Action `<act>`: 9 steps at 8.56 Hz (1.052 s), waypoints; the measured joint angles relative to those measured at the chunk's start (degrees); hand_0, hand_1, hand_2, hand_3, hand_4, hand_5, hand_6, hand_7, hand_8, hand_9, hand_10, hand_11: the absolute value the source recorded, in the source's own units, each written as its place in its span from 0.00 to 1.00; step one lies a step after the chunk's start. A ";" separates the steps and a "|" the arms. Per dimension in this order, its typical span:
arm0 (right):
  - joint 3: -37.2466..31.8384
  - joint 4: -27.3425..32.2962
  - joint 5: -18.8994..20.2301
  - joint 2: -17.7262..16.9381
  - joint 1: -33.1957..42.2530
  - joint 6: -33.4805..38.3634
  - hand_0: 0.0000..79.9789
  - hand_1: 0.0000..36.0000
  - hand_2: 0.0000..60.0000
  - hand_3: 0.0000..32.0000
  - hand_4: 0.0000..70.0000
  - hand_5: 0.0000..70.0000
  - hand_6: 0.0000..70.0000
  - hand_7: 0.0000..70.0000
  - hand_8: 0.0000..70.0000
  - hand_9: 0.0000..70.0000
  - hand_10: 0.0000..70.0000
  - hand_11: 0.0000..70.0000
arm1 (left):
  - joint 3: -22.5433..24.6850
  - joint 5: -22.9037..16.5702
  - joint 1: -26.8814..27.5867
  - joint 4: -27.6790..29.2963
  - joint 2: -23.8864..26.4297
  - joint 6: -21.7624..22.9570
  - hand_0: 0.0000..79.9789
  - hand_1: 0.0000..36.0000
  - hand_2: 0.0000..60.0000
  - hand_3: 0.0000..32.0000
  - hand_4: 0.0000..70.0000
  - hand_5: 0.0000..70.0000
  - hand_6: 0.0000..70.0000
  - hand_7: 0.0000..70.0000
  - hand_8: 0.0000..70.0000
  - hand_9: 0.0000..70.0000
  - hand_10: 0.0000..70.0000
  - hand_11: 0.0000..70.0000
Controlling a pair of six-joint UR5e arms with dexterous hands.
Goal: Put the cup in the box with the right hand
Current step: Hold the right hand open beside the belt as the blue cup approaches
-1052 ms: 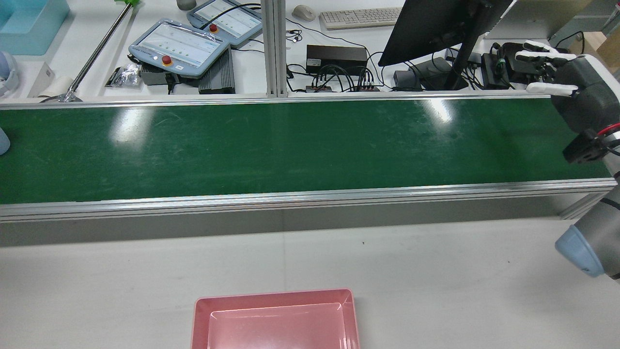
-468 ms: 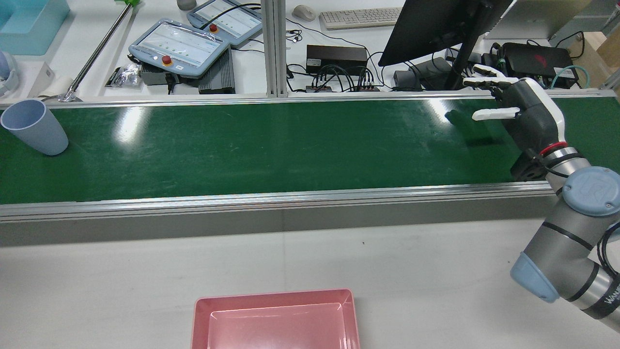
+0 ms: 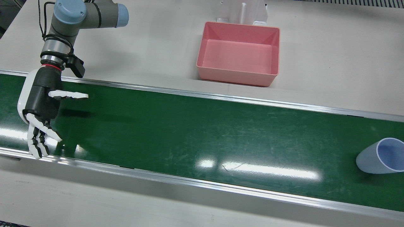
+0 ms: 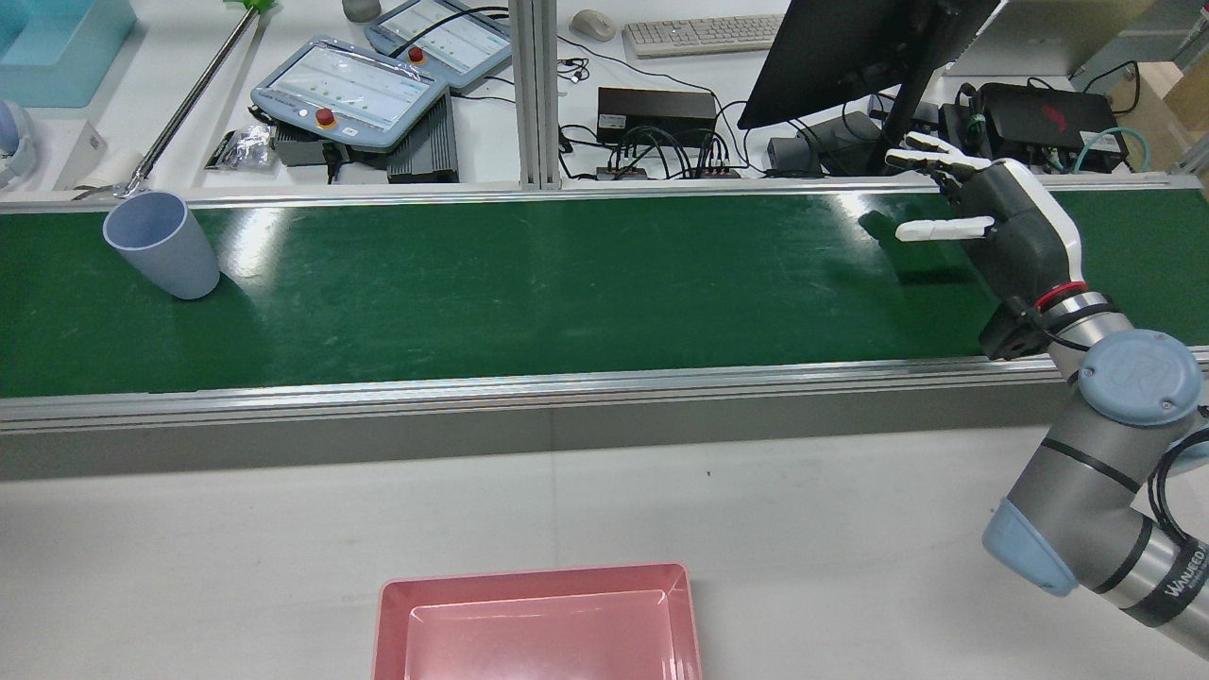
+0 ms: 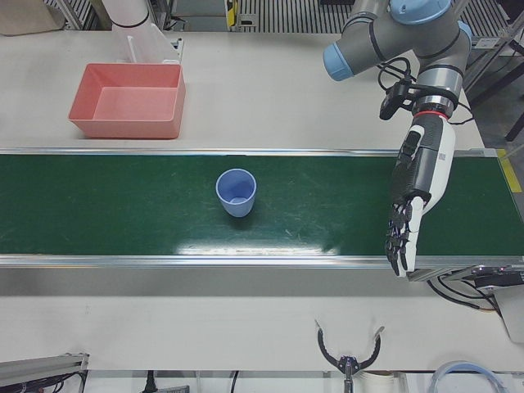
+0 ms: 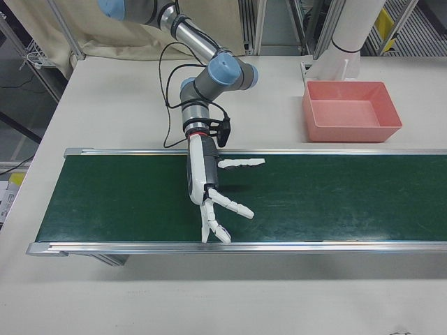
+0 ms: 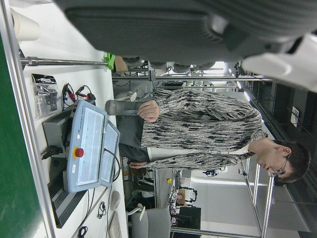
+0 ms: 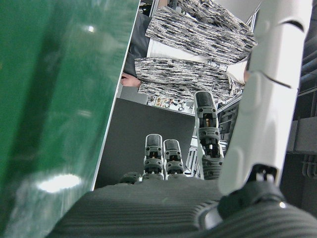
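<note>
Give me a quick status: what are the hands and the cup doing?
Right hand open, over belt. Left hand open too. Cup upright on belt, far from right hand. Nothing between them.

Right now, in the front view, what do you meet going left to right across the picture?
right hand → pink box → blue cup
</note>
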State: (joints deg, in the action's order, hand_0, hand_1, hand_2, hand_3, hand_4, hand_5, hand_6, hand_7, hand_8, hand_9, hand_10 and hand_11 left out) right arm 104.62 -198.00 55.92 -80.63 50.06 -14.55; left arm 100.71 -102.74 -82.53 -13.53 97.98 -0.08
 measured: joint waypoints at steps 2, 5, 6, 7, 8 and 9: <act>-0.36 0.09 -0.20 0.07 -0.83 -0.28 0.70 0.40 0.00 0.00 0.37 0.09 0.09 0.29 0.16 0.28 0.03 0.06 | -0.03 0.00 0.00 0.03 0.01 0.00 0.00 0.00 0.00 0.00 0.00 0.00 0.00 0.00 0.00 0.00 0.00 0.00; -0.36 0.13 -0.38 0.60 -1.18 -0.77 0.70 0.43 0.05 0.00 0.35 0.09 0.08 0.29 0.16 0.28 0.02 0.05 | -0.06 0.00 0.00 0.00 0.01 -0.01 0.00 0.00 0.00 0.00 0.00 0.00 0.00 0.00 0.00 0.00 0.00 0.00; -0.26 0.10 -0.35 0.73 -1.26 -1.04 0.67 0.54 0.24 0.00 0.28 0.09 0.08 0.29 0.16 0.28 0.01 0.05 | -0.07 0.00 0.00 0.00 0.02 -0.01 0.00 0.00 0.00 0.00 0.00 0.00 0.00 0.00 0.00 0.00 0.00 0.00; -0.16 0.09 -0.32 0.78 -1.35 -1.24 0.71 0.42 0.00 0.00 0.34 0.09 0.08 0.29 0.16 0.28 0.01 0.04 | -0.07 0.00 0.00 0.00 0.02 0.02 0.00 0.00 0.00 0.00 0.00 0.00 0.00 0.00 0.00 0.00 0.00 0.00; 0.00 0.05 -0.30 0.84 -1.58 -1.38 0.70 0.48 0.10 0.00 0.33 0.09 0.08 0.29 0.16 0.28 0.01 0.04 | -0.05 0.00 0.00 0.00 0.02 0.02 0.00 0.00 0.00 0.00 0.00 0.00 0.00 0.00 0.00 0.00 0.00 0.00; 0.15 0.02 -0.29 0.87 -1.96 -1.59 0.69 0.51 0.14 0.00 0.31 0.09 0.09 0.29 0.16 0.28 0.01 0.04 | -0.02 0.00 0.00 0.00 0.05 0.01 0.00 0.00 0.00 0.00 0.00 0.00 0.00 0.00 0.00 0.00 0.00 0.00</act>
State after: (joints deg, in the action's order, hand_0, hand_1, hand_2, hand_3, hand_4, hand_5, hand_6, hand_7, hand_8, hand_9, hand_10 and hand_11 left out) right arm 104.77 -197.98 55.63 -79.76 48.10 -16.13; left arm 100.69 -102.75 -82.53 -13.53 98.03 -0.07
